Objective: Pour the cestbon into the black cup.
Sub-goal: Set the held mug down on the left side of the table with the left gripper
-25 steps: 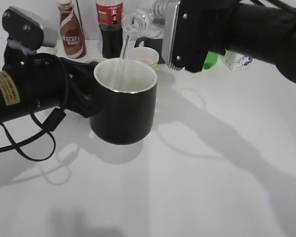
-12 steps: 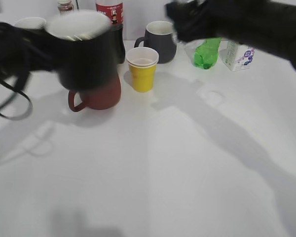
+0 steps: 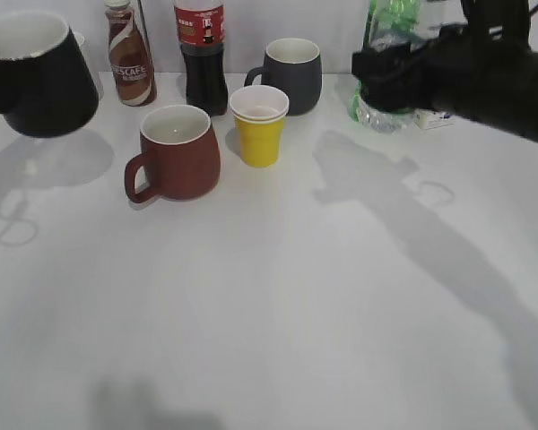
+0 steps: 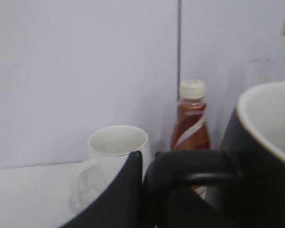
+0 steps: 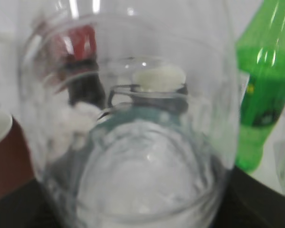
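Observation:
The black cup (image 3: 36,76), glossy with a white inside, hangs above the table at the far left. My left gripper (image 4: 147,166) is shut on its black loop handle (image 4: 190,173); the cup's rim (image 4: 261,118) shows at the right of the left wrist view. My right gripper (image 3: 403,76) is shut on the cestbon (image 3: 377,115), which stands roughly upright at the back right with its clear base showing below the fingers. The cestbon (image 5: 133,142) fills the right wrist view, with water in it. No water is running.
A brown mug (image 3: 175,152), a yellow paper cup (image 3: 258,125), a dark grey mug (image 3: 291,72), a cola bottle (image 3: 200,54) and a Nescafe bottle (image 3: 130,54) stand at the back. A white mug (image 4: 116,147) sits behind the black cup. A green soda bottle (image 5: 263,85) stands beside the cestbon.
Pouring has stopped. My left gripper carried the black cup from the middle to the far left. My right gripper swung the cestbon back to the right and upright.

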Controlling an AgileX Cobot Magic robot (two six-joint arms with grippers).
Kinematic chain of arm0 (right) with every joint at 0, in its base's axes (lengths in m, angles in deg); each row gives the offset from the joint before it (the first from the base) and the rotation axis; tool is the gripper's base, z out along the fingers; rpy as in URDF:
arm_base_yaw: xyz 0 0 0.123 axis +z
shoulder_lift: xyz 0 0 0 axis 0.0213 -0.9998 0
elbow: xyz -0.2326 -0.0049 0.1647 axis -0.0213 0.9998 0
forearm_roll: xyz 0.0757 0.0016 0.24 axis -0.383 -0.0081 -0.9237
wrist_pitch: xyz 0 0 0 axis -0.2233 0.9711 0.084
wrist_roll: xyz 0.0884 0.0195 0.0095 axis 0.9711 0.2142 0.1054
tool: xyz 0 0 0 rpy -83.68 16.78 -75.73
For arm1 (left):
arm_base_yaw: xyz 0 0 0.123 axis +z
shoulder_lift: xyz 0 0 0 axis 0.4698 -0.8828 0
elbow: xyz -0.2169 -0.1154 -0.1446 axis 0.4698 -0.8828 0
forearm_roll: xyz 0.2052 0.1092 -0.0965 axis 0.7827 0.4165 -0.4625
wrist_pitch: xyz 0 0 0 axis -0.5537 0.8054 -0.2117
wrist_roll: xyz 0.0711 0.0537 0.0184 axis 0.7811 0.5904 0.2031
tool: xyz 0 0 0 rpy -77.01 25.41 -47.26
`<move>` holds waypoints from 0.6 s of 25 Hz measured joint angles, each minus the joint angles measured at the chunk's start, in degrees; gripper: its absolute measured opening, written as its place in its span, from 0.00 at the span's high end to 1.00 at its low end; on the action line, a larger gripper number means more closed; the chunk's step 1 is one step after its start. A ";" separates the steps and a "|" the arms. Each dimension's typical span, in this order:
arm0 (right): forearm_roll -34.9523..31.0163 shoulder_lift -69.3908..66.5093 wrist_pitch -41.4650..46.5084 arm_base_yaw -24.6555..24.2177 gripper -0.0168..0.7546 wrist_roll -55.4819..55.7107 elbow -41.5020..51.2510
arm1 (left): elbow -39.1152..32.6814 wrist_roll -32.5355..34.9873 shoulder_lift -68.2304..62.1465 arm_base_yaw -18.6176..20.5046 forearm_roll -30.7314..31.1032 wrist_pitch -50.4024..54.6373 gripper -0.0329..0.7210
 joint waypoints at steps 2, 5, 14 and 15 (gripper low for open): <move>0.00 0.00 0.29 0.00 0.39 0.06 1.30 | 0.05 0.16 -5.12 0.27 -0.46 -4.80 0.91; 0.00 0.00 0.70 0.00 0.39 0.18 2.46 | 0.04 0.25 -10.97 0.27 -0.68 -6.78 0.91; 0.00 0.00 -0.46 0.00 0.39 0.18 2.59 | 0.06 0.40 -18.32 0.27 -0.92 -7.33 0.91; 0.00 0.00 -0.68 0.00 0.39 0.18 2.60 | 0.06 0.23 -18.81 0.27 -0.92 -7.95 0.91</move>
